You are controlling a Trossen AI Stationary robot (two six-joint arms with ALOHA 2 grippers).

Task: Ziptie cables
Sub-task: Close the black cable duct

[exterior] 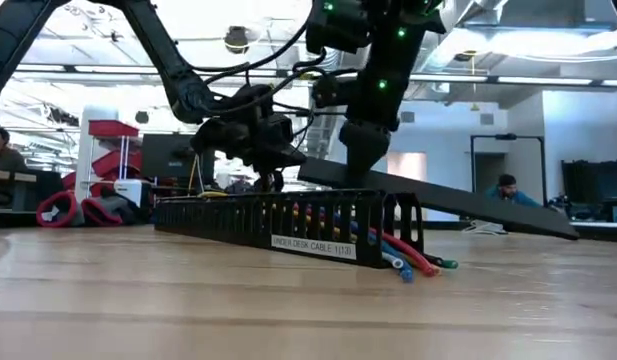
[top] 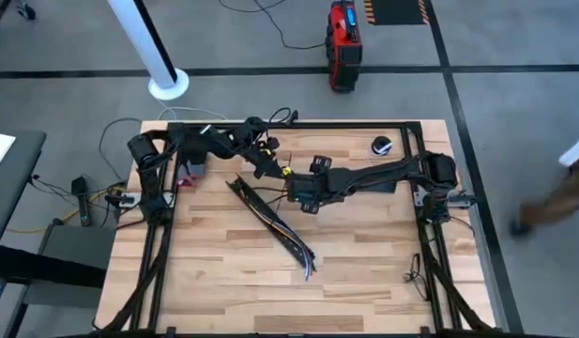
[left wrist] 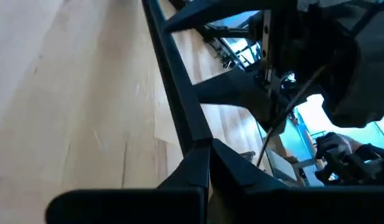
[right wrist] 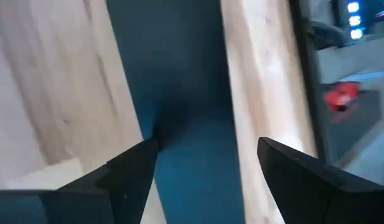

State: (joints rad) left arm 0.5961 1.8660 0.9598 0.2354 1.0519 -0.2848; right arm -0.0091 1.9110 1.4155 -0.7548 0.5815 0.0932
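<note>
**Right claw on the flat strip above the cable channel**

Nearest my low camera is the bench (exterior: 288, 310), bare wood in front. On it lies the slotted channel (exterior: 288, 225) with a white label on its side. The cables (exterior: 413, 258) lie inside it; red, blue and green ends spill out of its near end onto the wood. From above I see the channel (top: 270, 221) running diagonally across the middle of the bench, with the cables (top: 306, 263) trailing out at the end nearer the front edge.

My right claw (top: 303, 195) reaches in from the right side to just beside the channel's far half. In its wrist view the two fingers (right wrist: 126, 171) stand partly apart with the flat strip (right wrist: 179, 93) between them, pressed against the left finger; I cannot tell whether the other finger touches it. In the low view the strip (exterior: 458, 200) slopes down from that claw (exterior: 363, 160) toward the right, above the channel.

My left claw (top: 266, 161) sits near the back of the bench, by the channel's far end. Its wrist view shows the channel (left wrist: 179, 106) running into the fingers (left wrist: 198, 171), which look closed on it.

A round dark thing (top: 381, 145) rests near the back right corner. People sit at desks in the room behind.
</note>
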